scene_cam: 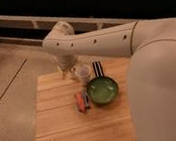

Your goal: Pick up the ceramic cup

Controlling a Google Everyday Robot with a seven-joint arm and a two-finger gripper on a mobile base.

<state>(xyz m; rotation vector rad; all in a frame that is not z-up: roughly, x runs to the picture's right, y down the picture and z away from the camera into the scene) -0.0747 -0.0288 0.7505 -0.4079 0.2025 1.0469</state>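
The ceramic cup (83, 74) is small, off-white and round, and stands upright on the wooden table (67, 134) near its far edge. My gripper (67, 71) hangs at the end of the white arm (102, 42), just left of the cup and close to the table's back edge. It is beside the cup, not around it. The green bowl (102, 90) sits right in front of the cup, to its right.
An orange-red packet (80, 102) lies left of the bowl. A black-and-white striped item (97, 68) lies behind the bowl, right of the cup. My arm's large white body (166, 92) fills the right side. A grey floor (10, 98) lies left of the table.
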